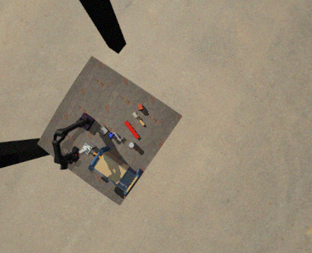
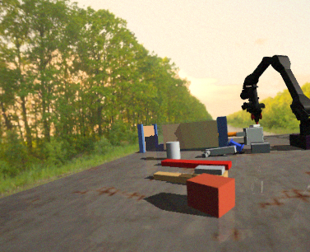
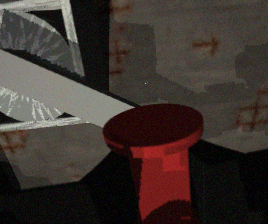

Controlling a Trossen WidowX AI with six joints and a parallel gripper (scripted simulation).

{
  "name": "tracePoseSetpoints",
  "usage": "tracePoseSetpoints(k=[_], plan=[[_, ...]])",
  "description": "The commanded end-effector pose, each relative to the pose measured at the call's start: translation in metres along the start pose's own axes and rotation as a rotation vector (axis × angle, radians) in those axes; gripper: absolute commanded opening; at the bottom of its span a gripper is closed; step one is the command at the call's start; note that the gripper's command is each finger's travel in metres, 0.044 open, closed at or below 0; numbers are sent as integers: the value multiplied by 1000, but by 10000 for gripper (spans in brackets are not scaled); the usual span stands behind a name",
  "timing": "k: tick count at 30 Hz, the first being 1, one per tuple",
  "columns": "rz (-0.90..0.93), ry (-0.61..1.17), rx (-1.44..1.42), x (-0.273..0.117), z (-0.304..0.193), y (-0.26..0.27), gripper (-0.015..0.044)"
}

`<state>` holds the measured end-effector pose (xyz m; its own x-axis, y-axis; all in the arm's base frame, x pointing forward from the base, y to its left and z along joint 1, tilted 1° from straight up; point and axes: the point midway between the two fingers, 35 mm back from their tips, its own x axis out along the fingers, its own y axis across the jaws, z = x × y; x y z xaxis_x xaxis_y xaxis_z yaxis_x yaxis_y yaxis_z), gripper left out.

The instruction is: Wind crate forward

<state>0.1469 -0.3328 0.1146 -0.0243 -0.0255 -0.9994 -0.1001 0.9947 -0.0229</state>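
Observation:
The winch (image 1: 86, 146) (image 2: 254, 135) (image 3: 74, 47) stands at the cubby's near end. The handle's grey crank arm (image 3: 70, 89) reaches out from above it. My gripper (image 1: 76, 155) (image 2: 256, 119) (image 3: 149, 136) is shut on the red knob (image 3: 162, 162) at the arm's outer end; the dark fingers sit on both sides of its stem. The tan crate (image 1: 108, 166) (image 2: 192, 136) lies flat behind the blue frame (image 1: 94, 163) (image 2: 222, 132), close to it; whether they touch cannot be told. The orange strap (image 1: 95, 154) (image 2: 233, 134) runs from frame to winch. The square key is hidden.
Beside the cubby lie a grey block (image 1: 103, 130) (image 2: 260, 147), a blue piece (image 1: 111, 135) (image 2: 236, 145) and a grey tool (image 2: 221, 151). Farther off are a white cylinder (image 1: 131, 145) (image 2: 173, 150), a red bar (image 1: 132, 130) (image 2: 196, 164), a hammer (image 1: 141, 121) and an orange-red block (image 1: 140, 107) (image 2: 205, 195).

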Motion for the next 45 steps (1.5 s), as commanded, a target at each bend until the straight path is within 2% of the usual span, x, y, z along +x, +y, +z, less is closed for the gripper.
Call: tracePoseSetpoints(k=[1, 45], plan=[[-29, -29, -19, -2, 21, -9, 0], [-29, -34, -19, -4, 78, -11, 0]])
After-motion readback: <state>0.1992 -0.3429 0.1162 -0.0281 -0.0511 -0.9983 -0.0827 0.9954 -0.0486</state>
